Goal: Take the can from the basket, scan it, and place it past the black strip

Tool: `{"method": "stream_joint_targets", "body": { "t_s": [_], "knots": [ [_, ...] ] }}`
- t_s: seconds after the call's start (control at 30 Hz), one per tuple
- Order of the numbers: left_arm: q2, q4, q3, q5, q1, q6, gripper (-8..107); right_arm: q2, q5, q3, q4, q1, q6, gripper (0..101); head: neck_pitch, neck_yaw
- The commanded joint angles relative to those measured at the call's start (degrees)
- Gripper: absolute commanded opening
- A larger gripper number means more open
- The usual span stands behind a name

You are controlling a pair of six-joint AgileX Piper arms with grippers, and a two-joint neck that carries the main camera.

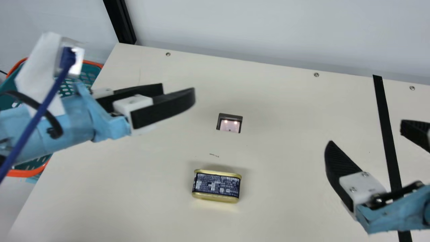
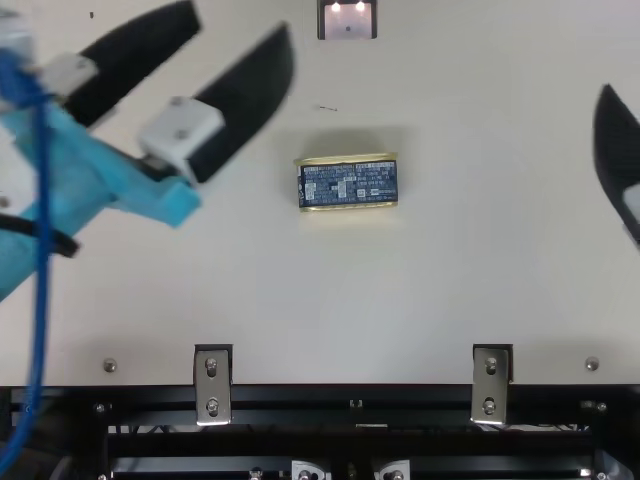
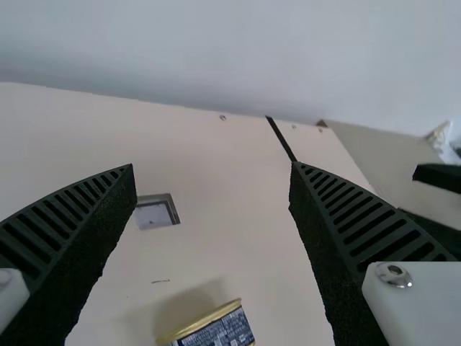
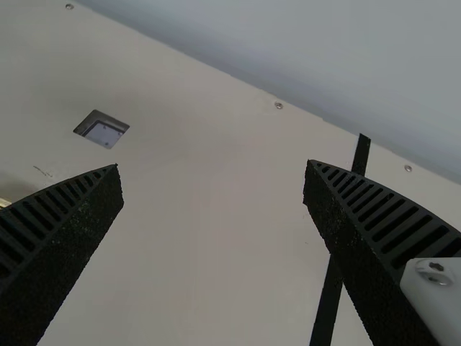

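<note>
Cream table: before the scanner, a rectangular can, likely stiff, slick, best pinched across its rims. Left gripper, right gripper gape, empty.

pale wall, black post, small round screws

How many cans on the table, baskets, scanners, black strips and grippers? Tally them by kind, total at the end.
Can on the table: 1
Basket: 1
Scanner: 1
Black strip: 1
Grippers, left gripper and right gripper: 2
Total: 6
</note>
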Motion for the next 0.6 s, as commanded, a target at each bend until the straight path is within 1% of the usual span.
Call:
{"method": "stream_joint_targets", "body": {
  "t_s": [0.0,0.23,0.37,0.57],
  "knots": [
    [-2.66,-5.47,2.64,-0.94,2.49,3.45,90,2.91,1.35,-2.03,0.66,0.55,-3.47,101,-0.23,-0.03],
    [-8.98,-10.81,8.55,-3.95,8.05,13.31,90,9.16,5.30,-7.31,1.61,2.69,-9.90,101,-0.23,-0.03],
    [-12.31,-11.60,11.47,-6.09,10.25,18.86,90,12.28,7.17,-9.84,1.11,4.45,-11.97,101,-0.23,-0.03],
    [-17.08,-10.74,15.57,-9.39,12.12,25.89,90,16.52,9.45,-12.84,-0.65,8.02,-13.11,101,-0.23,-0.03]
  ]
}}
